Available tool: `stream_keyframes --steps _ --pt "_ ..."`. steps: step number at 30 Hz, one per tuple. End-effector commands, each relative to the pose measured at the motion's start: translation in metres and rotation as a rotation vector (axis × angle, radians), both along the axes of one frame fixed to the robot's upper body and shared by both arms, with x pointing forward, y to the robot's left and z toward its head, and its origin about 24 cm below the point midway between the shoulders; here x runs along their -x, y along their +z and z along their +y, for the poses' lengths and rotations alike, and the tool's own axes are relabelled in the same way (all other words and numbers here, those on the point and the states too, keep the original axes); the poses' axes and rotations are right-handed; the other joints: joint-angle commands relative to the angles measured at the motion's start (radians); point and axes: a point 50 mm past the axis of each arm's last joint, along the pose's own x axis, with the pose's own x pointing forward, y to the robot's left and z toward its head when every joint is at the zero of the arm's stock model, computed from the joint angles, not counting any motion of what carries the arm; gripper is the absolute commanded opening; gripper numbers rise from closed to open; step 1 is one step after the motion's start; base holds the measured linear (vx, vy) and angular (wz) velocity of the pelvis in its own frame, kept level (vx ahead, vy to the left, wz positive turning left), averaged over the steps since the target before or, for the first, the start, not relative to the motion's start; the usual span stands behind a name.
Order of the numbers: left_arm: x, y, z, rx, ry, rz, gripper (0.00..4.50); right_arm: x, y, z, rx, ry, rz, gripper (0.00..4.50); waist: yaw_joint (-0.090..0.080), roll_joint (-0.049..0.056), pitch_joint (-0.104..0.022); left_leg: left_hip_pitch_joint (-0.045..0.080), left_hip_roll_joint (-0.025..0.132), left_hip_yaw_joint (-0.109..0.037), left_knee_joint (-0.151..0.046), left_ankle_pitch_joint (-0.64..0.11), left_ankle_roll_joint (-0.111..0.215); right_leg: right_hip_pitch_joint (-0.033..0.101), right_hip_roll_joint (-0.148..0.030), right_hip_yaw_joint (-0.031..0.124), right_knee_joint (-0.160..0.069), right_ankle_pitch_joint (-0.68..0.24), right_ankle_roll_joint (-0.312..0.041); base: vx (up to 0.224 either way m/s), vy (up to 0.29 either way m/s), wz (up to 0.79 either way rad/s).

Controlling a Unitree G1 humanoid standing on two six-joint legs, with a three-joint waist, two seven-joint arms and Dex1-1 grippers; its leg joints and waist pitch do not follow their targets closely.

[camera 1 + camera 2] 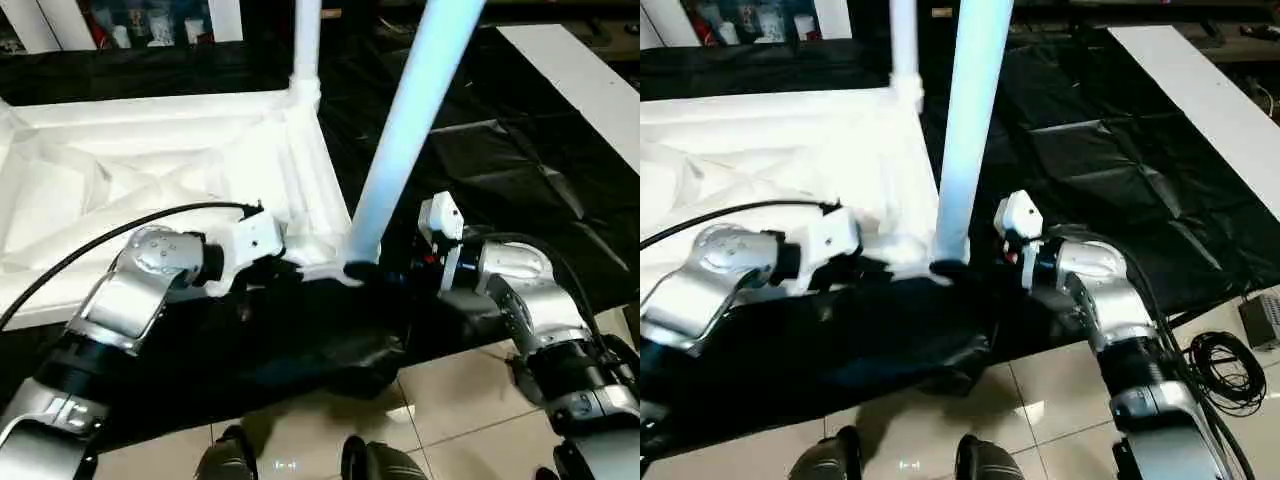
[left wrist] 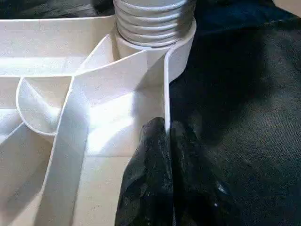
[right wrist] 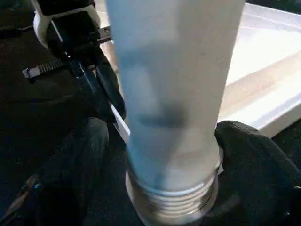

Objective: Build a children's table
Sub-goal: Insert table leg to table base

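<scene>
The white tabletop point(image 1: 150, 150) lies underside up on a black sheet, ribs showing. One white leg point(image 1: 400, 150) stands tilted in the near corner socket point(image 2: 181, 47), its threaded end point(image 3: 169, 197) partly above the socket. A second leg point(image 1: 306, 40) stands upright in the far corner. My left gripper point(image 2: 167, 136) is shut on the tabletop's rim wall just beside that near socket. My right gripper point(image 3: 164, 136) stands open around the base of the tilted leg, one finger point(image 3: 89, 141) off the tube and the other point(image 3: 249, 155) right at its side.
A black sheet point(image 1: 480, 170) covers the work surface and hangs over its near edge. A white board point(image 1: 590, 80) lies at the back right. Below are a tiled floor point(image 1: 450, 400), my feet point(image 1: 230, 455) and coiled cables point(image 1: 1215, 365).
</scene>
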Motion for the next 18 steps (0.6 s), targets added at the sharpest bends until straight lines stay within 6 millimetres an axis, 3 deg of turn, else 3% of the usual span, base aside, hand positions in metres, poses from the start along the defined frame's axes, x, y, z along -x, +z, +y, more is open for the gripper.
stream_keyframes --steps 1,7,9,18 --pt "0.009 -0.014 -0.007 -0.011 -0.070 0.064 0.00 0.002 0.000 0.001 0.011 0.010 -0.004 3.57 -0.004 0.006 -0.063 0.033 0.026 -0.002 -0.033 -0.062 0.115 0.051 -0.050 0.044 -0.041 0.092 -0.274 0.000 0.000 0.00" --pt "0.010 -0.015 -0.007 -0.007 -0.077 0.068 0.00 0.000 -0.005 0.006 0.040 -0.001 -0.018 3.16 -0.004 0.001 -0.062 0.034 0.026 -0.002 -0.033 -0.066 0.112 0.051 -0.051 0.044 -0.040 0.067 -0.273 0.000 0.000 0.00" --pt "0.010 -0.015 -0.007 -0.007 -0.077 0.068 0.00 0.000 -0.005 0.006 0.043 0.001 -0.017 2.81 -0.004 0.001 -0.063 0.034 0.026 -0.002 -0.031 -0.061 0.115 0.052 -0.051 0.044 -0.039 0.073 -0.271 0.000 0.000 0.00" --pt "0.011 -0.016 -0.004 -0.009 -0.071 0.073 0.00 0.001 -0.011 0.005 0.068 0.001 -0.008 2.65 -0.004 0.002 -0.064 0.033 0.025 -0.002 -0.027 -0.050 0.129 0.052 -0.050 0.043 -0.036 0.094 -0.278 0.000 0.000 0.00"
